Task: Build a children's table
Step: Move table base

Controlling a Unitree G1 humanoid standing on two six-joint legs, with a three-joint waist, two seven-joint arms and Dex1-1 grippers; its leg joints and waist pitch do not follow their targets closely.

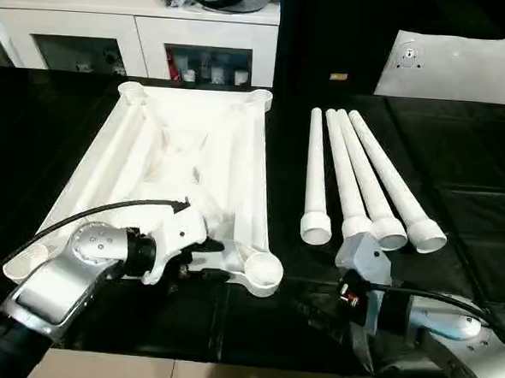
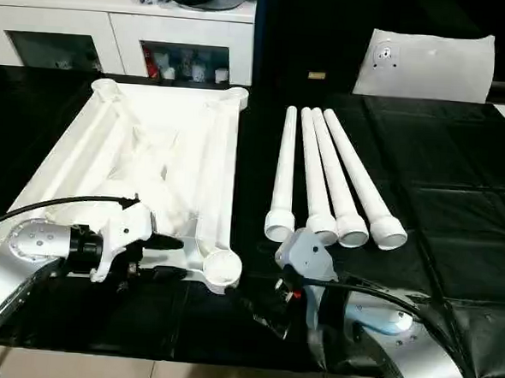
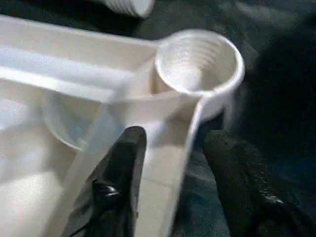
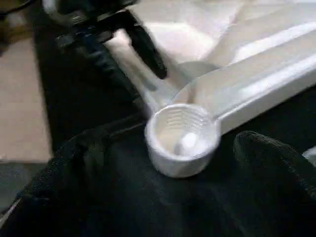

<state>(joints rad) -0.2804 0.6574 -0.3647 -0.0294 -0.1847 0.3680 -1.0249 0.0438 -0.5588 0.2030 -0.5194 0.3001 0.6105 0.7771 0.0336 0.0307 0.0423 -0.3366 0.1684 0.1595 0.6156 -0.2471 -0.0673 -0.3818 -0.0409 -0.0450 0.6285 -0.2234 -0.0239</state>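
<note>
On the left, the left gripper (image 1: 204,253) straddles the near rim of the upturned table top (image 1: 194,164): one black finger (image 3: 121,168) inside the rim wall, the other outside it on the dark mat, the jaws part-way apart with the wall between them. Whether they actually pinch it I can't tell. Just beyond those fingertips sits the near corner socket (image 3: 197,64), open mouth up, ridged inside.

The top lies underside up, its long axis running away from the robot toward the white cabinet (image 1: 134,27).

Further right, the right gripper (image 2: 270,314) has its jaws spread wide and empty, with that same socket (image 4: 181,138) in front of the gap between them.

Beyond it the four legs (image 1: 365,179) lie side by side, wide ends toward the robot, thin ends pointing away and drawn together.

To me this looks like the opening step: steadying the top before any leg goes in. Next, I'd guess, the left needs a firm hold on the rim while the right swings to a leg's wide end and lifts it.
</note>
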